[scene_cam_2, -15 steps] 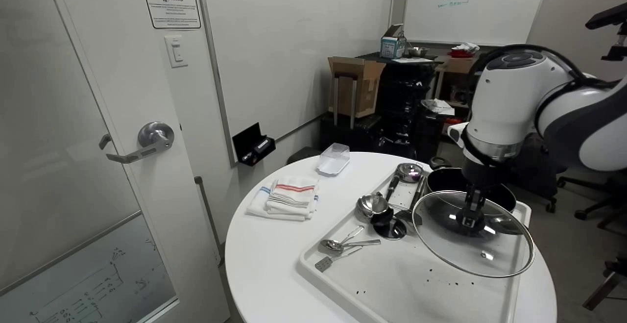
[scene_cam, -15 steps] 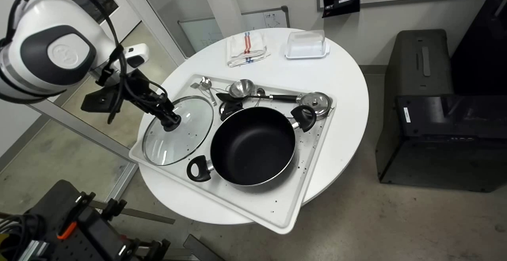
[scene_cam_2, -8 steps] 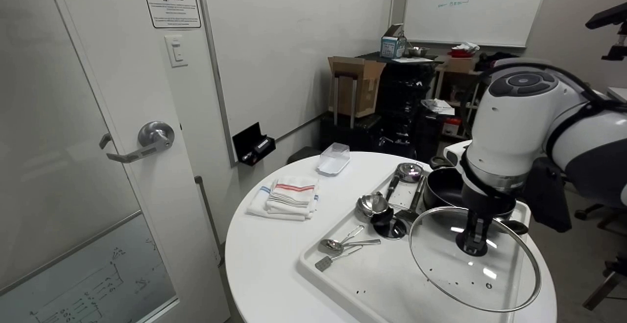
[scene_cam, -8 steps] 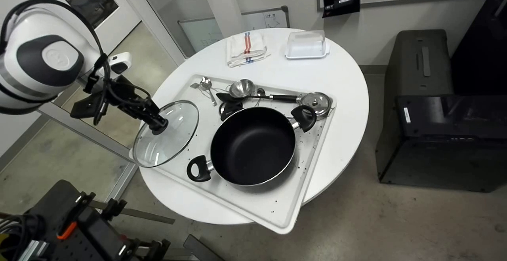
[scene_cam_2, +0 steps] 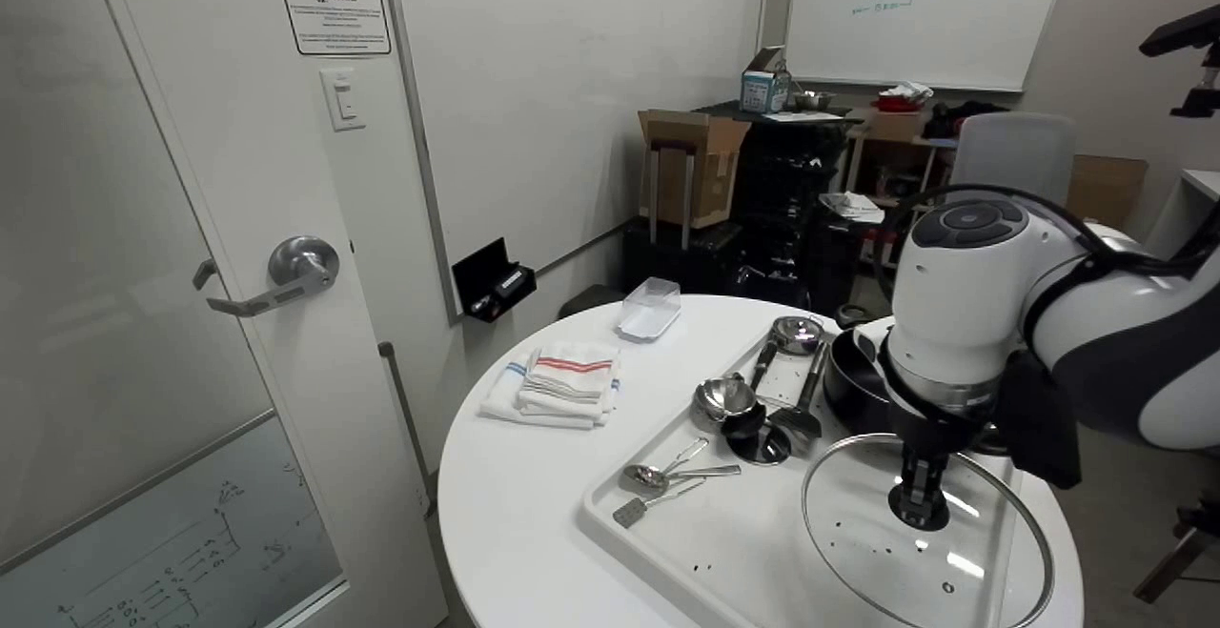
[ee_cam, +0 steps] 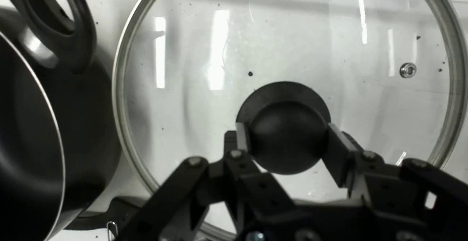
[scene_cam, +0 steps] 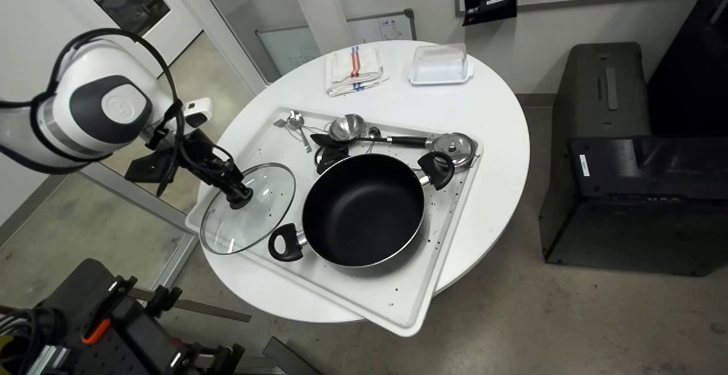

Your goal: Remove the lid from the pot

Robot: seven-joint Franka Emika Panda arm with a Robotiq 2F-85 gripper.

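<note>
The lid, a clear glass disc with a metal rim, shows in both exterior views [scene_cam: 270,204] [scene_cam_2: 848,523] and in the wrist view [ee_cam: 292,40]. My gripper [ee_cam: 288,135] is shut on the lid's dark centre knob, one finger on each side; it also shows in both exterior views [scene_cam: 239,196] [scene_cam_2: 921,499]. The black pot [scene_cam: 364,210] stands uncovered beside the lid, with part of it at the left of the wrist view [ee_cam: 29,131]. The lid hangs over the tray's corner near a pot handle. I cannot tell whether it touches the tray.
The white tray [scene_cam: 398,289] sits on a round white table [scene_cam: 500,181]. Several kitchen tools and a steel bowl [scene_cam: 347,127] lie behind the pot. A small pan [scene_cam: 453,146] is near the far handle. A folded towel [scene_cam: 355,70] and clear-lidded dish [scene_cam: 439,65] are at the back.
The lid, held by its knob, first moved away from the pot, then lower and slightly back towards it. The pot and the tools have not moved.
</note>
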